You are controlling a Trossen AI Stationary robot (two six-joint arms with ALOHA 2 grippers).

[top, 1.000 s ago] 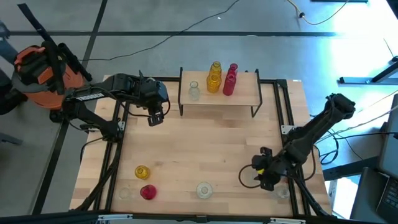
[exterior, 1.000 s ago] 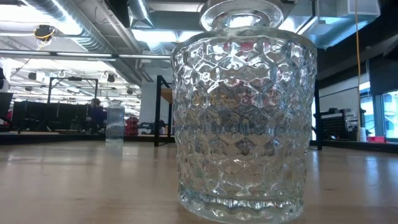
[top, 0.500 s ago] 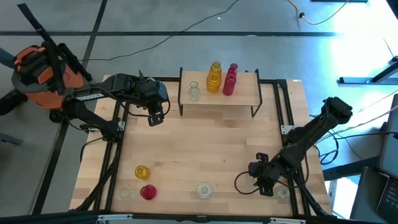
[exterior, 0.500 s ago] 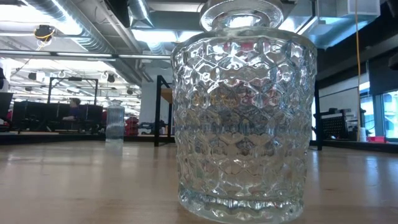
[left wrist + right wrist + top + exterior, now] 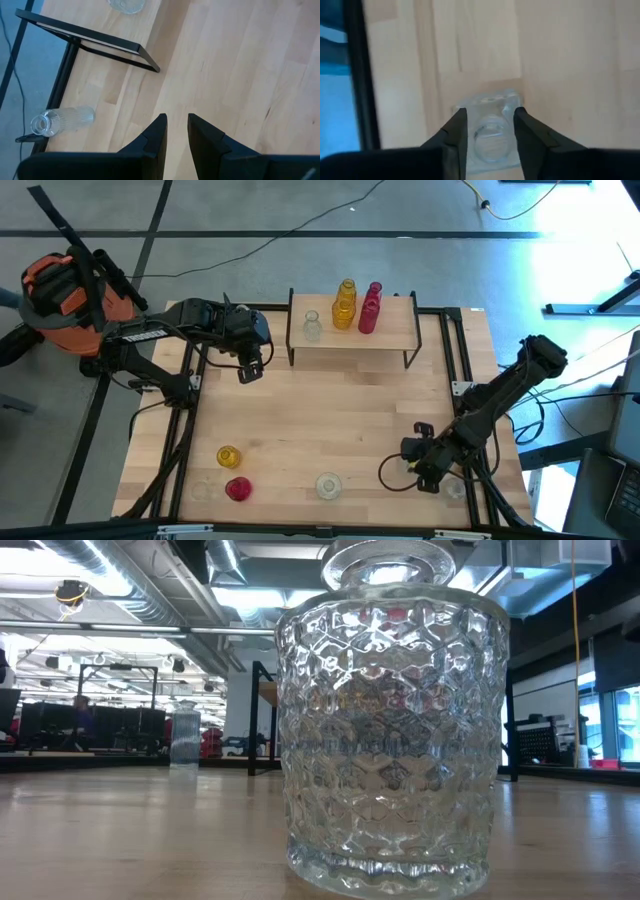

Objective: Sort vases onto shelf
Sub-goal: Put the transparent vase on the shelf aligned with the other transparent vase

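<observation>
My right gripper (image 5: 490,137) hangs over the table's near right corner (image 5: 430,472), pointing down. Its open fingers stand on either side of the neck of an upright clear vase (image 5: 489,107). In the high view the arm hides most of that spot, and clear glass (image 5: 456,489) shows just beside the gripper. On the shelf (image 5: 395,330) stand a clear vase (image 5: 312,325), two yellow vases (image 5: 344,305) and two red vases (image 5: 369,308). My left gripper (image 5: 250,370) waits left of the shelf with a narrow gap between its fingers (image 5: 177,125) and nothing in it. My right gripper comes at the clear vase from above, one finger (image 5: 456,135) on each side of its neck and mouth (image 5: 490,136). The vase stands on the table. Whether the fingers touch the glass, I cannot tell.
Along the near edge stand a yellow vase (image 5: 228,456), a red vase (image 5: 237,488), a clear vase (image 5: 200,490) and a faceted clear vase (image 5: 328,485), which fills the low view (image 5: 390,720). A ribbed clear vase (image 5: 62,121) stands upright by the shelf's leg.
My right arm has sunk a little and its gripper has tipped slightly over the near right corner. No vase has moved.
</observation>
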